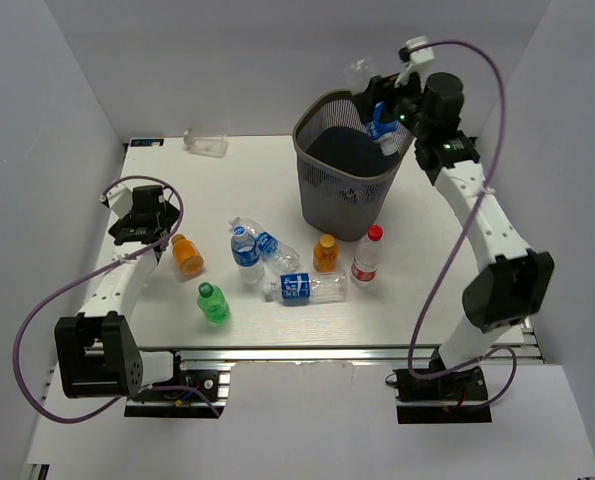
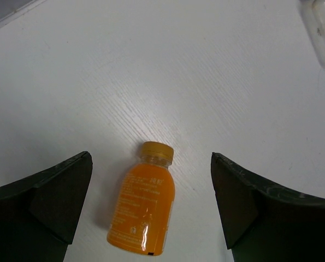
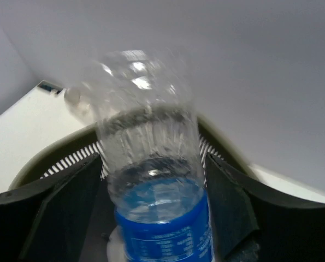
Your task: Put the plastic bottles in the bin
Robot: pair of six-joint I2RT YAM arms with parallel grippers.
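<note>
My right gripper (image 1: 385,115) (image 3: 153,185) hangs over the far right rim of the dark wire-mesh bin (image 1: 312,175) (image 3: 69,161). Its jaws stand wide apart, and a clear bottle with a blue label (image 1: 381,127) (image 3: 157,180) sits between them, its top blurred, with a dark gap on its left side. My left gripper (image 1: 164,238) (image 2: 151,185) is open, held well above the table, with an orange bottle (image 1: 187,257) (image 2: 143,204) lying beyond its fingers. Other bottles stand or lie mid-table: a green one (image 1: 213,304), three blue-labelled ones (image 1: 246,252) (image 1: 276,249) (image 1: 307,287), an orange one (image 1: 325,254) and a red-capped one (image 1: 367,257).
A plain clear bottle (image 1: 207,143) (image 2: 320,27) lies at the table's far left edge. White walls enclose the table on three sides. Purple cables loop off both arms.
</note>
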